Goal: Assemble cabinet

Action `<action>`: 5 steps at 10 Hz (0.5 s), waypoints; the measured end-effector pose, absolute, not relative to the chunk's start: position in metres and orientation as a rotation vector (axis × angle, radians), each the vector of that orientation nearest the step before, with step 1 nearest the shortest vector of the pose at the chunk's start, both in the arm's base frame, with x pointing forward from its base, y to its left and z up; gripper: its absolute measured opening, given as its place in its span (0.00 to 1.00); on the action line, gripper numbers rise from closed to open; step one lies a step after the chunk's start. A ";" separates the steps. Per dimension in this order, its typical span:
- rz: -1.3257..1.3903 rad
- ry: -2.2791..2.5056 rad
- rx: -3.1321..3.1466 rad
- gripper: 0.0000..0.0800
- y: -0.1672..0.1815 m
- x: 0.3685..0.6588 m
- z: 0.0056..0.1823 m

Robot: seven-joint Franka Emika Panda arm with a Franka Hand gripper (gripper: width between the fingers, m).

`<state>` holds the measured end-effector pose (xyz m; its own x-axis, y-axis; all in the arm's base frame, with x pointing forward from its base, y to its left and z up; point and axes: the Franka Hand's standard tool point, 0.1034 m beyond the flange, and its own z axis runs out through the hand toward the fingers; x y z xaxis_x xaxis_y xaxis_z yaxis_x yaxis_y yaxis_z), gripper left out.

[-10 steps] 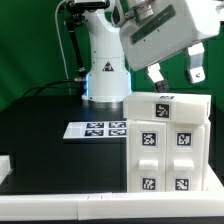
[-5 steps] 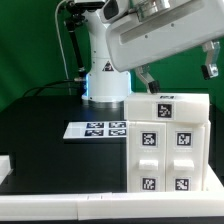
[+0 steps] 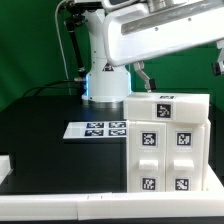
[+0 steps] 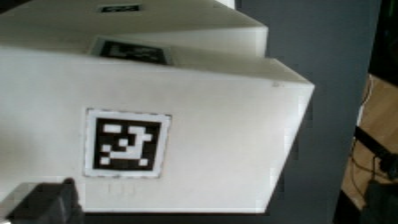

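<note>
cabinet point(image 3: 168, 142) unmoved, fingers point(image 3: 146, 76) now higher

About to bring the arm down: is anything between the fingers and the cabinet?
Nothing visible. In the exterior view the cabinet stands alone below the arm, its top bare; the marker board lies flat beside it. The fingers are open above the cabinet.

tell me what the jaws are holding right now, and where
Nothing that shows. The cabinet stands on the black table, with the arm raised above it; the jaws themselves are open.
</note>
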<state>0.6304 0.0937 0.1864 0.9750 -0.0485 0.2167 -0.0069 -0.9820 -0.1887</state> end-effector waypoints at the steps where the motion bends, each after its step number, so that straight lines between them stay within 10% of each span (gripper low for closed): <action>1: -0.354 -0.062 -2.944 1.00 0.089 0.631 0.186; 5: -0.388 -0.450 -2.946 1.00 0.086 0.631 0.185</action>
